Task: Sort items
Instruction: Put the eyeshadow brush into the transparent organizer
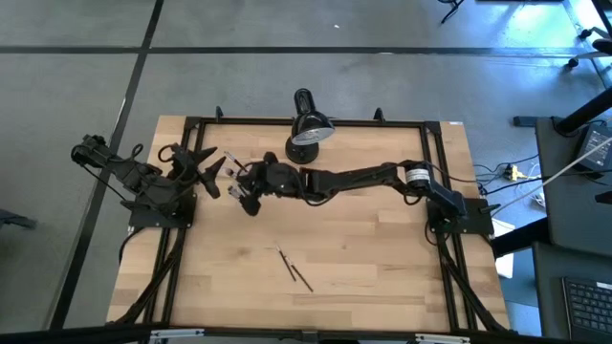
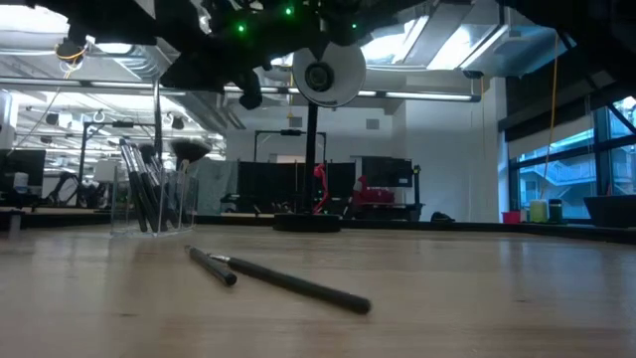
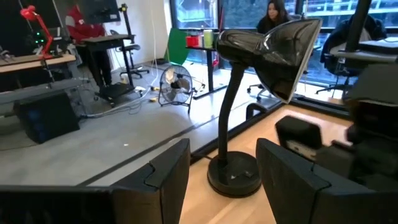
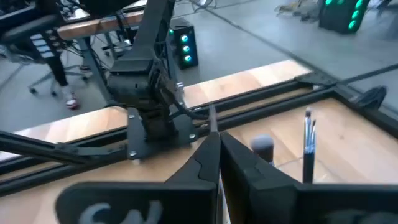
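The right gripper (image 1: 247,198) hangs over the clear cup (image 2: 154,204) at the table's far left, its fingers pressed together, seemingly on a thin brush (image 4: 212,118). Two brushes (image 1: 295,268) lie side by side near the front edge. Lower it straight, stem upright, and part the fingers only inside the rim. The left gripper (image 1: 206,172) waits alongside, spread.

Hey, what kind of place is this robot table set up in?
Probably an open-plan lab or workshop office: bare concrete floor, desks with office chairs, a floor fan, and a person seated by large windows.
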{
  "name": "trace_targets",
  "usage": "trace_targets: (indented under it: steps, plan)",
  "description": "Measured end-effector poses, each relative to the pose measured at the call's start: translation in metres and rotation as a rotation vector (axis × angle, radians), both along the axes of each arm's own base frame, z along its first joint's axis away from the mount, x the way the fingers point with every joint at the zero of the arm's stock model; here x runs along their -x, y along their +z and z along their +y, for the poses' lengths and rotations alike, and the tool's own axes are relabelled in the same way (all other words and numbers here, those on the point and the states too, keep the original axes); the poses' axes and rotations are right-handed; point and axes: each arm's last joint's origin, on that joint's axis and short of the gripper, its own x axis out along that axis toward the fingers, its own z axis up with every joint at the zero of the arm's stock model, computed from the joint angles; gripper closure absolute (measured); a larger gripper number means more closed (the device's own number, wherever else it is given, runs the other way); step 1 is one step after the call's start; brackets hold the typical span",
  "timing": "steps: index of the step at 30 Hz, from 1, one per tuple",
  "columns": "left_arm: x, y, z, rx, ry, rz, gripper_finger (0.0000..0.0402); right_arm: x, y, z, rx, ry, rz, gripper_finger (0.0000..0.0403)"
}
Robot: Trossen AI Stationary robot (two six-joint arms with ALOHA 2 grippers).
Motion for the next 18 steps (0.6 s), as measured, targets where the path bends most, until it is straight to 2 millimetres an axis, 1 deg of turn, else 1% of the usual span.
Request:
trace_targets:
  steps: [2, 8, 12, 15, 16, 18]
  plan:
    - [0.000, 0.001, 0.000, -0.002, -0.002, -0.003, 0.0222, 0.000, -0.001, -0.004, -0.030, 0.010, 0.006, 0.0392]
    - [-0.001, 0.002, 0.000, -0.005, -0.004, -0.006, 0.0222, -0.003, -0.022, -0.008, -0.054, 0.019, 0.076, 0.0392]
    - [-0.001, 0.002, 0.000, -0.005, -0.006, -0.006, 0.0222, -0.003, -0.024, -0.007, -0.056, 0.021, 0.101, 0.0391]
    - [-0.001, 0.002, -0.001, -0.002, -0.022, 0.000, 0.0222, 0.000, -0.026, -0.002, -0.058, 0.044, 0.157, 0.0389]
    - [-0.001, 0.002, -0.001, -0.003, -0.025, 0.004, 0.0222, 0.001, -0.027, 0.002, -0.061, 0.058, 0.179, 0.0387]
    - [-0.001, 0.002, -0.001, -0.004, -0.026, 0.006, 0.0222, 0.007, -0.023, 0.012, -0.068, 0.090, 0.236, 0.0378]
